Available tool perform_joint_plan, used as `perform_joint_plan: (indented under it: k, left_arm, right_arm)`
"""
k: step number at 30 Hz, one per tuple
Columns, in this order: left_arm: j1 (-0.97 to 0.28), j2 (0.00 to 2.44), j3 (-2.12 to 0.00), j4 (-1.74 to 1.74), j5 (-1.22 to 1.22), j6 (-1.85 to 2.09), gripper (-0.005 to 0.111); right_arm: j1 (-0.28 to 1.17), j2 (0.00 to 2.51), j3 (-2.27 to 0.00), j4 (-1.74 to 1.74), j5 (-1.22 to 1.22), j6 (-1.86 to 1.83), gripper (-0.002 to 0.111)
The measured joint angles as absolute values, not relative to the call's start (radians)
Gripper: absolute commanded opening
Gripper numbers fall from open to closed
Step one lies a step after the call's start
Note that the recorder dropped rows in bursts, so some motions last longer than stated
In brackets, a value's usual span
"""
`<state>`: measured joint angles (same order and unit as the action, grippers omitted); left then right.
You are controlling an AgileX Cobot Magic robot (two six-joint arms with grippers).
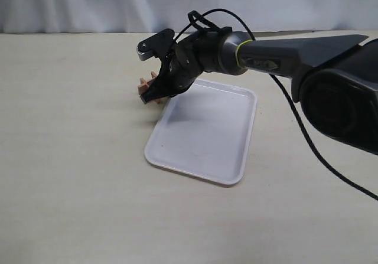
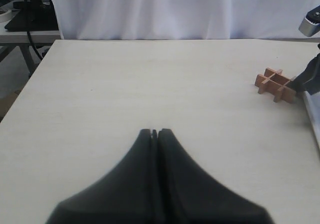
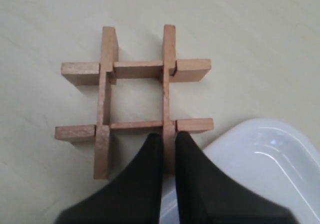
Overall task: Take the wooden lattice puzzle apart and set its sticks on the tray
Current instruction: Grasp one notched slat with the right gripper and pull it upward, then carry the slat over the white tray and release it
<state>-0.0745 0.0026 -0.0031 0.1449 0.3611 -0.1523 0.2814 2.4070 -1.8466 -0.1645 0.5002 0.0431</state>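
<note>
The wooden lattice puzzle (image 3: 135,96) lies assembled on the table just beyond the far left corner of the white tray (image 1: 204,131). It also shows as a small brown grid, the puzzle (image 2: 275,84), and partly behind the arm, the puzzle (image 1: 145,88). My right gripper (image 3: 169,143) is shut on the near end of one stick (image 3: 169,83) of the lattice, a finger on each side. My left gripper (image 2: 156,132) is shut on nothing, far from the puzzle over bare table.
The tray's rim (image 3: 260,129) lies right beside the gripped stick end. A white curtain (image 2: 175,8) hangs behind the table's far edge. The right arm (image 1: 283,54) reaches in across the tray's far side.
</note>
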Motion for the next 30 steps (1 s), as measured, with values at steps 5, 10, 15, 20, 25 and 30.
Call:
perform_joint_plan:
  k: [5,10,15,20,25,30]
  left_arm:
    - [-0.074,0.003,-0.003,0.145,0.361,-0.152,0.0]
    - [-0.074,0.003,-0.003,0.145,0.361,-0.152,0.0]
    - [-0.074,0.003,-0.003,0.145,0.361,-0.152,0.0]
    - [-0.074,0.003,-0.003,0.145,0.361,-0.152,0.0]
    - [-0.074,0.003,-0.003,0.145,0.361,-0.152,0.0]
    - [-0.074,0.003,-0.003,0.145,0.361,-0.152,0.0]
  right_arm:
    - [0.284,2.408,-1.847,-0.165,0.496,0.036,0.005]
    - [0.296,2.38,-1.847,-0.165,0.511,0.015,0.005]
    - [0.305,2.304,-1.847,-0.165,0.541,0.0,0.005]
    - [0.305,2.203,-1.847,-0.165,0.637,-0.022,0.004]
    - [0.303,2.099,-1.772,-0.142,0.729,-0.071,0.004]
    - [0.25,1.996,-1.605,-0.103,0.745,-0.094,0.004]
